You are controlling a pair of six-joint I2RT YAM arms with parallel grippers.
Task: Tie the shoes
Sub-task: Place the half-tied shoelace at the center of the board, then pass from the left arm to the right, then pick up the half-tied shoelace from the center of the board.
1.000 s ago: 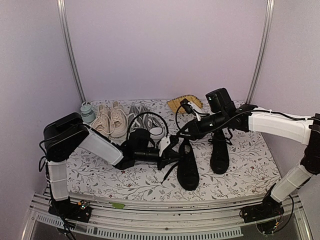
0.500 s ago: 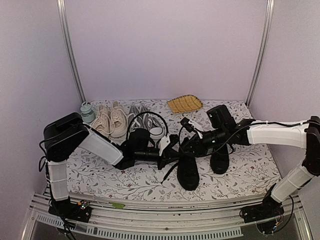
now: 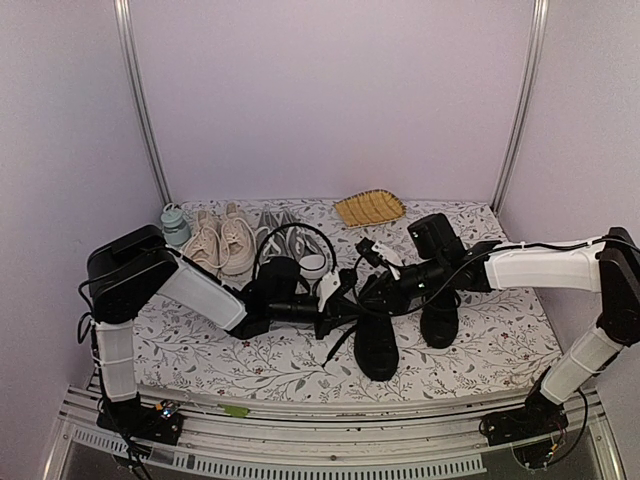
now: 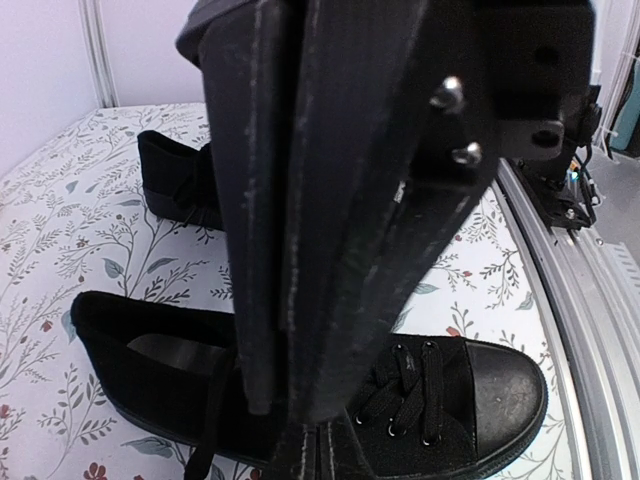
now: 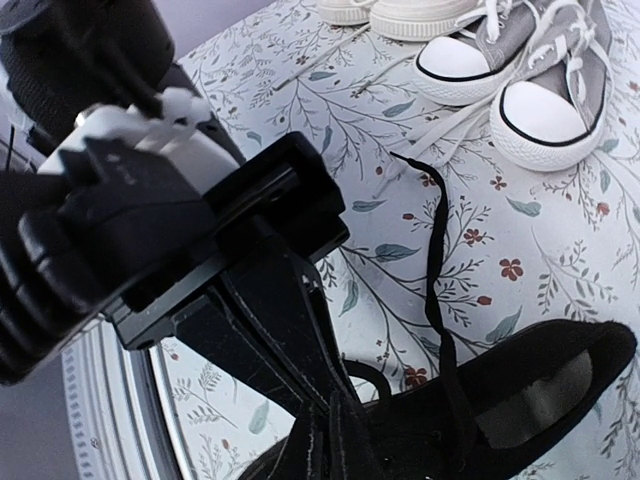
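Two black shoes stand mid-table, the nearer one (image 3: 378,350) (image 4: 490,390) (image 5: 520,410) and the other (image 3: 440,318) (image 4: 175,185) to its right. My left gripper (image 3: 345,308) (image 4: 290,410) hovers over the nearer shoe's lacing, shut, with a black lace (image 4: 208,425) hanging from it. My right gripper (image 3: 372,295) (image 5: 330,415) meets it tip to tip above the same shoe. Its fingers are drawn together where a loop of lace (image 5: 372,372) rises. A loose lace end (image 5: 435,250) trails across the cloth.
Grey sneakers with white toe caps (image 3: 290,240) (image 5: 540,90) and a beige pair (image 3: 222,243) stand at the back left beside a small teal bottle (image 3: 175,224). A woven yellow tray (image 3: 369,208) lies at the back. A flowered cloth (image 3: 200,350) covers the table.
My right arm has come down to the nearer shoe, and its jaws have closed. The left arm has stayed put, shut.
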